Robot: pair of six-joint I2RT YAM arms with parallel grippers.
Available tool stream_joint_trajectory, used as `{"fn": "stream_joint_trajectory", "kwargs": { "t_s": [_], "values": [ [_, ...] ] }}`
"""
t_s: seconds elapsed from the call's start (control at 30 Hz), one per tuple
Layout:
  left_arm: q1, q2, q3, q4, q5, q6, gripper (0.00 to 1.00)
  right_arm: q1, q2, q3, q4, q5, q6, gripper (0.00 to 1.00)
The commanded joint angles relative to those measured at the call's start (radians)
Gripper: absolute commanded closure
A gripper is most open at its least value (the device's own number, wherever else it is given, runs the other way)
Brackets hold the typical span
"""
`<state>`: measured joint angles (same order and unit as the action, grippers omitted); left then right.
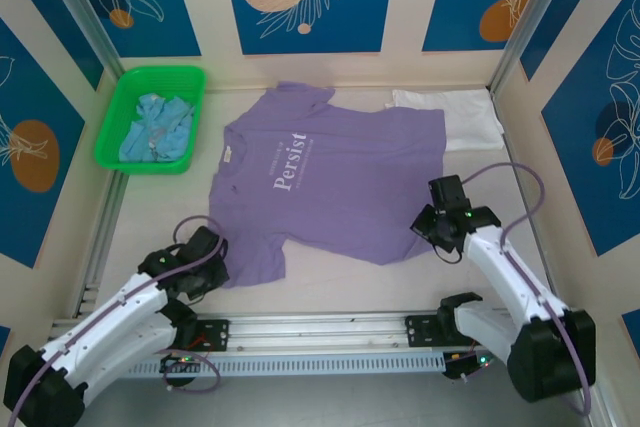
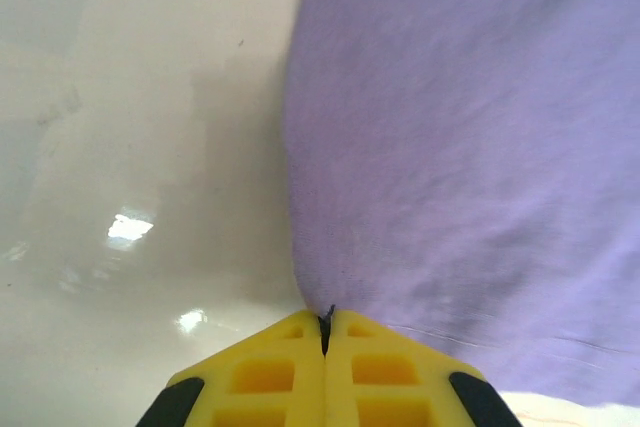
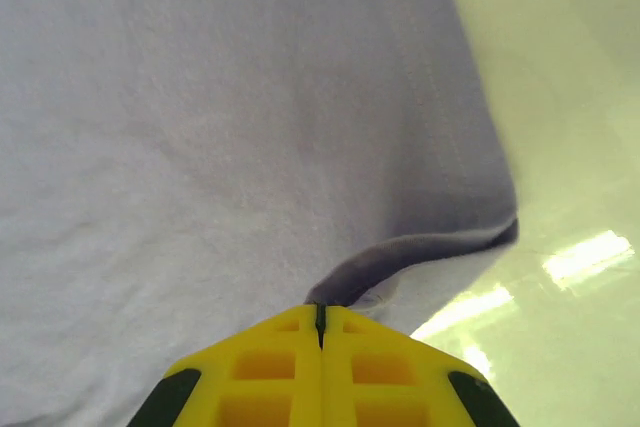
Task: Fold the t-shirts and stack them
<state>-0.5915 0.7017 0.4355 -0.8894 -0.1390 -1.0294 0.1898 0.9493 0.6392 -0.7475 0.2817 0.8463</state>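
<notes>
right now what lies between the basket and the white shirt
The purple shirt, spread flat, covers most of that stretch, with a strip of bare table beside the basket; the top view shows it.

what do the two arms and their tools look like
Both the left arm and right arm have white tubular links with black joint housings and small green lights. A purple cable runs along each, looping free near the wrist. The left tool and right tool have yellow moulded fingers with square recesses and black patches at the outer corners.
</notes>
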Motion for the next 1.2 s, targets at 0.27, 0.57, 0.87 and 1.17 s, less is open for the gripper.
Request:
{"fn": "stream_joint_trajectory", "kwargs": {
  "t_s": [0.27,0.57,0.87,1.17],
  "values": [
    [-0.009,-0.091,0.181,-0.187,0.062,0.021,1.00,-0.017,-0.339,-0.078,-0.207,0.051,0.212,1.00],
    [-0.008,-0.073,0.290,-0.201,0.084,0.042,1.00,-0.016,-0.519,-0.131,-0.294,0.097,0.386,1.00],
    [0.067,0.373,0.644,0.003,0.123,0.245,1.00,-0.048,-0.397,-0.086,-0.149,0.198,0.364,1.00],
    [0.240,0.846,1.033,0.029,0.178,0.327,1.00,-0.210,-0.089,-0.005,0.092,0.181,0.250,1.00]
  ]
}}
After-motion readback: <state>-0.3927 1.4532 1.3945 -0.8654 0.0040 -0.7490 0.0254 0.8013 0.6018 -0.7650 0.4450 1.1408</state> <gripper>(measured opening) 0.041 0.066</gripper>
